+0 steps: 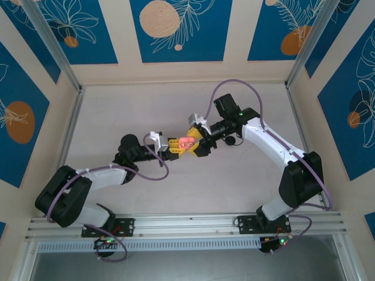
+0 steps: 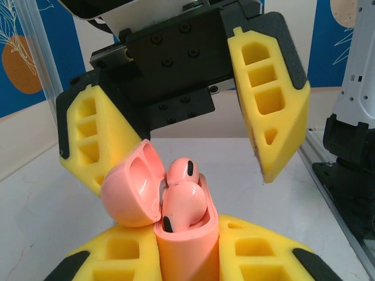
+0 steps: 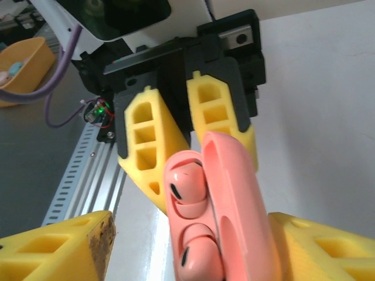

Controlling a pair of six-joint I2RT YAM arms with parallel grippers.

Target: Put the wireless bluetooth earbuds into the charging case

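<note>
The salmon-pink charging case (image 2: 188,253) stands upright with my left gripper (image 2: 187,260) shut on its body, held above the table's middle (image 1: 187,142). Its lid (image 2: 130,188) hangs open to the back. Two wireless bluetooth earbuds (image 2: 184,202) (image 2: 183,171) sit in the case's wells, seen again as an upper earbud (image 3: 188,184) and a lower earbud (image 3: 202,260). My right gripper (image 1: 198,139) is open and straddles the case. One of its fingers (image 2: 88,143) is close behind the lid; the other finger (image 2: 272,102) stands well clear to the front.
The pale table (image 1: 146,111) is bare around the arms. An aluminium rail (image 3: 76,175) runs along the near edge, and an orange bin (image 3: 20,64) sits beyond it. Metal frame posts (image 1: 58,52) stand at the back corners.
</note>
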